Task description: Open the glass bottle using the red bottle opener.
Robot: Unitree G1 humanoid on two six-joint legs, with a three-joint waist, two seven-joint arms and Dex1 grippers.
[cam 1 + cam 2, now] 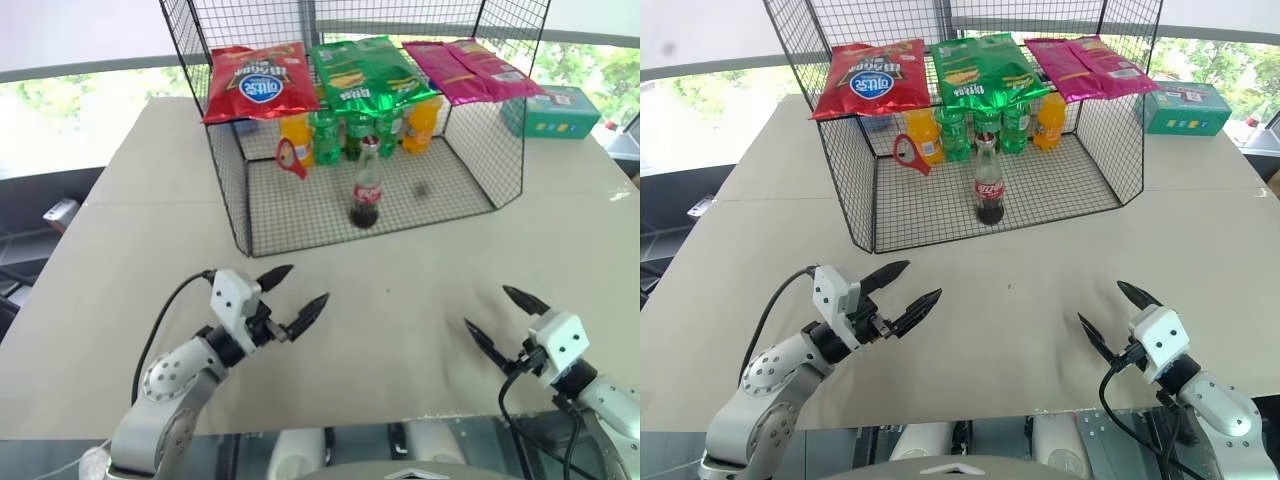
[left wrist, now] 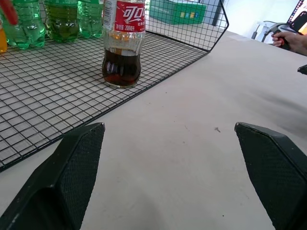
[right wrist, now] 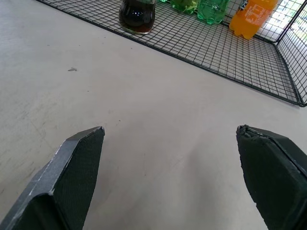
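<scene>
Glass bottle [image 1: 365, 185] sits just right of red bottle opener [image 1: 290, 157] — grippers [image 1: 292, 298] [image 1: 497, 318] spread, empty; careless reach could topple it.

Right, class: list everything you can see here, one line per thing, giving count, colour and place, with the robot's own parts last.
table: one, beige, under everything.
wire rack: one, black, at the far middle of the table.
glass bottle: one, dark cola, red label, upright on the rack floor near its front.
red bottle opener: one, red, hanging below the red snack bag.
orange soda bottles: two, at the rack's back, flanking the green ones.
green soda bottles: several, at the rack's back.
snack bags: red, green, pink, on the rack's top.
box: one, teal, on the table to the rack's right.
left hand: open, empty.
right hand: open, empty.
</scene>
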